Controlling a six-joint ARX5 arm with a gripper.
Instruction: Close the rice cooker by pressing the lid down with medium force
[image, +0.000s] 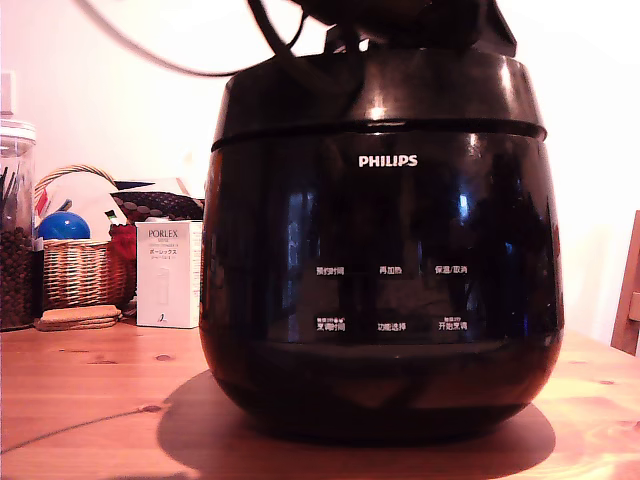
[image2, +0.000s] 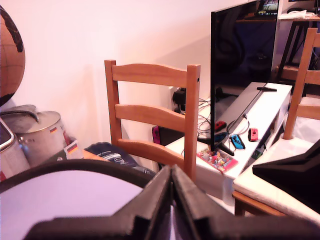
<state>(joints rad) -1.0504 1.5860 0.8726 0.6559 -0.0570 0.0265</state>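
Nearest item: we log the large glossy black rounded rice cooker, white PHILIPS logo and small white button labels on its front, filling the exterior view.
Lid: the round glossy black domed lid sits on the pot, a thin seam showing beneath it; we cannot tell whether it has latched.
Pincer: the black gripper has its two fingers pressed together at the tips, nothing held between them. In the exterior view only dark arm parts and cables show above the lid.
Key relation: we judge the lid lies directly below the pincer, whose closed tips point out across the dark curved rim; contact itself is hidden from us. The press should run straight down.
Surface: knotty pine table under the cooker.
Beyond the pincer: slatted wooden chair, black flat screen on a white bench, and a steel pot to one side.
Beside the cooker: white PORLEX box, woven basket, glass jar.
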